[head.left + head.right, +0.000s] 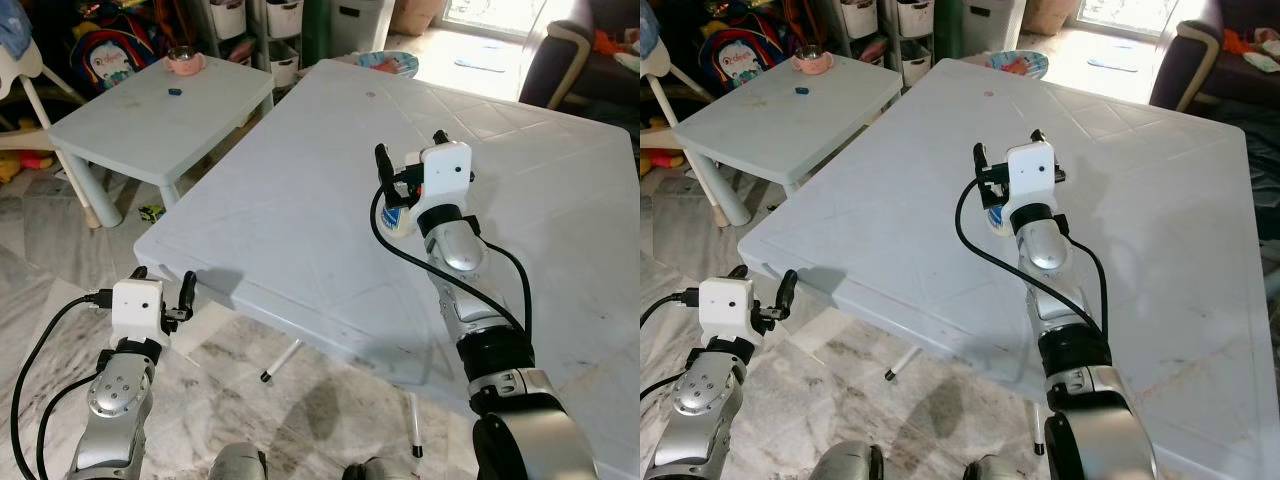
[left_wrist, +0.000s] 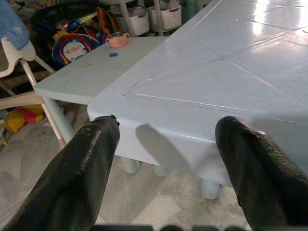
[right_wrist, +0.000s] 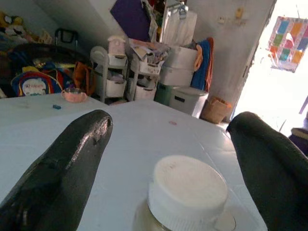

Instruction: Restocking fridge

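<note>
A small jar with a white screw cap and a pale label stands on the big white table, near its middle. My right gripper is open just over the tabletop. Its two black fingers reach past the jar on either side, and the jar sits low between them near their roots, apart from both. My left gripper is open and holds nothing. It is low at the table's near left corner, just off the edge, over the marble floor.
A smaller pale table stands to the left with a pink cup and a small blue item. A patterned tub with things in it stands on the floor beyond the big table's far edge. Storage shelves and bins stand behind, with a dark armchair at far right.
</note>
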You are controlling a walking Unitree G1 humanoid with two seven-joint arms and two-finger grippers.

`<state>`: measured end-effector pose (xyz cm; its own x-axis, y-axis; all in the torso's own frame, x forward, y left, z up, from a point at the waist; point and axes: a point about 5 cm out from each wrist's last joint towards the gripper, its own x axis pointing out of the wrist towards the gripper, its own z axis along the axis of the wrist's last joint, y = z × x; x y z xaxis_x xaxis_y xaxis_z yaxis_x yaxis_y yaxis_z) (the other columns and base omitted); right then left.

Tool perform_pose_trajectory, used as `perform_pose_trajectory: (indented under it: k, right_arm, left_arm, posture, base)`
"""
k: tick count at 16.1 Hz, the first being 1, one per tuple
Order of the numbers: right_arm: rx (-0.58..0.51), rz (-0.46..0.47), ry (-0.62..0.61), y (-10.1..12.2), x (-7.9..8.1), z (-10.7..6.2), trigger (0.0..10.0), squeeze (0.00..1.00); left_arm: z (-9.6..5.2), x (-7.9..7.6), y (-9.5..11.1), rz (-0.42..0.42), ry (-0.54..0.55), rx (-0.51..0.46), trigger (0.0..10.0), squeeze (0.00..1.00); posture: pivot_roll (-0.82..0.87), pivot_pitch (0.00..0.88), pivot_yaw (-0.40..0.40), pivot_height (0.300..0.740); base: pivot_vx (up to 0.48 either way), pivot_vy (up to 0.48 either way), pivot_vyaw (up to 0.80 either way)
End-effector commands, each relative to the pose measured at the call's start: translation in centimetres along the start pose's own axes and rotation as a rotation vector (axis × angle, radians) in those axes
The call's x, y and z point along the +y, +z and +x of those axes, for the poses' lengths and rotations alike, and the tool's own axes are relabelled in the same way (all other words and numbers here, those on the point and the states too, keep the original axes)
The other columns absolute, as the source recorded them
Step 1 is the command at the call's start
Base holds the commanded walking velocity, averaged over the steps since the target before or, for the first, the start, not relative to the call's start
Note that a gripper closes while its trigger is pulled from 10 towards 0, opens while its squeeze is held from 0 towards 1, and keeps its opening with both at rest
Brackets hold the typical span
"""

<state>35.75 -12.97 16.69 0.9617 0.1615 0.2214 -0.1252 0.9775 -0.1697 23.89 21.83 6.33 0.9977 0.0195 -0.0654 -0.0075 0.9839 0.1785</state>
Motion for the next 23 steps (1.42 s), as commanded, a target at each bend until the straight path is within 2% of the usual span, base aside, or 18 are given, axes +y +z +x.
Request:
perform_pose_trajectory:
  k: [1, 4, 7, 8, 9, 10, 14, 17, 19, 23]
  right_arm:
    - [0.012, 0.013, -0.03, 0.0, -0.7, 0.5, 10.0, 0.0]
    - [0.068, 0.028, -0.069, -1.0, -1.1, 0.6, 10.0, 0.0]
    - [0.072, 0.031, -0.073, -1.2, -1.3, 0.6, 10.0, 0.0]
    - [0.077, 0.035, -0.071, -1.3, -1.3, 0.6, 7.5, 0.0]
    - [0.081, 0.041, -0.065, -1.4, -1.3, 0.7, 1.3, 0.0]
    - [0.081, 0.043, -0.053, -1.4, -1.3, 0.8, 0.6, 0.0]
    - [0.094, 0.042, -0.014, -1.3, -1.0, 1.2, 0.8, 0.0]
    - [0.099, 0.034, 0.012, -1.2, -0.9, 1.6, 0.1, 0.0]
    - [0.096, 0.019, 0.026, -1.2, -0.8, 1.7, 0.1, 0.0]
    - [0.099, 0.001, 0.026, -1.7, -1.2, 1.1, 0.0, 0.0]
  left_arm:
    - [-0.3, 0.2, 0.1, 0.018, -0.011, 0.008, 10.0, 0.0]
    - [-0.4, 0.1, 0.1, 0.021, -0.015, 0.014, 10.0, 0.0]
    - [-0.4, 0.0, 0.1, 0.022, -0.02, 0.017, 10.0, 0.0]
    - [-0.4, 0.0, 0.1, 0.024, -0.022, 0.019, 10.0, 0.0]
    - [-0.4, 0.0, 0.1, 0.03, -0.025, 0.021, 10.0, 0.0]
    - [-0.2, 0.2, 0.2, 0.032, -0.016, 0.019, 10.0, 0.0]
    - [-0.3, 0.4, 0.2, 0.034, -0.011, 0.024, 10.0, 0.0]
    - [-0.3, 0.1, 0.1, 0.032, -0.017, 0.027, 10.0, 0.0]
    - [-0.4, 0.1, 0.1, 0.032, -0.017, 0.03, 10.0, 0.0]
    - [-0.6, 0.3, -0.2, 0.042, 0.008, 0.047, 10.0, 0.0]
  posture:
    - [0.19, 0.067, 0.001, 0.74]
    - [0.19, 0.071, 0.004, 0.74]
    - [0.19, 0.073, 0.007, 0.74]
    - [0.19, 0.073, 0.008, 0.74]
    - [0.19, 0.074, 0.007, 0.74]
    - [0.2, 0.074, 0.007, 0.74]
    - [0.2, 0.073, 0.004, 0.74]
    - [0.2, 0.073, 0.003, 0.74]
    - [0.19, 0.076, 0.005, 0.74]
    - [0.19, 0.085, 0.005, 0.74]
  base:
    - [0.0, 0.0, 0.0]
    - [0.0, 0.0, 0.0]
    - [0.0, 0.0, 0.0]
    - [0.0, 0.0, 0.0]
    - [0.0, 0.0, 0.0]
    - [0.0, 0.0, 0.0]
    - [0.0, 0.0, 0.0]
    - [0.0, 0.0, 0.0]
    - [0.0, 0.0, 0.0]
    - [0.0, 0.0, 0.0]
